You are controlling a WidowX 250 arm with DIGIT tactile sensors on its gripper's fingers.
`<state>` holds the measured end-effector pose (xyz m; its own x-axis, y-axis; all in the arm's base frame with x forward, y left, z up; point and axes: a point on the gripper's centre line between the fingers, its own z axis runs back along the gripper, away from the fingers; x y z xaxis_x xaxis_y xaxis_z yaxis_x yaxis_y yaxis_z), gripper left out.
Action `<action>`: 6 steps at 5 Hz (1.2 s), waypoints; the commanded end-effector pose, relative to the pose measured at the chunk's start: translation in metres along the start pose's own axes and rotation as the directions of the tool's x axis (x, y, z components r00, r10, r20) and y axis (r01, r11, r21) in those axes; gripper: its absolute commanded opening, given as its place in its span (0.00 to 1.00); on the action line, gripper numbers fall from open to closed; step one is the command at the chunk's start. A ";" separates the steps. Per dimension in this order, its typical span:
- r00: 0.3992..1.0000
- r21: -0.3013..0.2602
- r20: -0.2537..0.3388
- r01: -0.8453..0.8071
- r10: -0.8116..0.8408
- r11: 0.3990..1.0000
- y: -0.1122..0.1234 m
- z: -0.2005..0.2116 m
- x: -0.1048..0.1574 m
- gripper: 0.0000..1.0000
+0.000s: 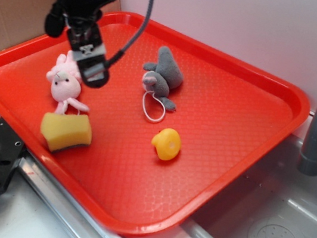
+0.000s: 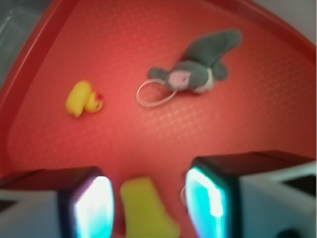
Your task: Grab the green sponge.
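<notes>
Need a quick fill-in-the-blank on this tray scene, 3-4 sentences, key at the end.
1. All four items lie on a tray whose colour is ____.
2. The gripper looks down with its jaws ____ and nothing between them yet.
3. In the exterior view, the green sponge touches the feet of the pink ____ toy.
4. The white loop is attached to the plush whose colour is ____, not to the yellow duck.

Missing words: red; open; bunny; grey

A red tray [image 1: 251,140] carried four things: a green sponge [image 1: 66,131] near its front edge, a pink bunny [image 1: 65,83] touching it, a grey mouse [image 1: 161,80], and a yellow duck [image 1: 166,144].
</notes>
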<state>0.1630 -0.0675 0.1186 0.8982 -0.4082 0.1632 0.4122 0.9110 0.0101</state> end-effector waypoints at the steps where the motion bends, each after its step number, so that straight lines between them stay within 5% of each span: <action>1: 0.995 -0.100 -0.097 0.025 -0.035 0.995 -0.018 -0.052 -0.043 1.00; 3: 0.983 -0.206 -0.183 -0.026 -0.013 0.978 -0.019 -0.104 -0.056 1.00; 4: 0.985 -0.206 -0.173 -0.022 -0.014 0.978 -0.021 -0.107 -0.049 0.00; 6: 0.999 -0.097 -0.054 0.001 -0.007 0.995 -0.016 -0.048 -0.024 0.00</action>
<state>0.1443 -0.0685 0.0601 0.9065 -0.4144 0.0805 0.4207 0.9027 -0.0907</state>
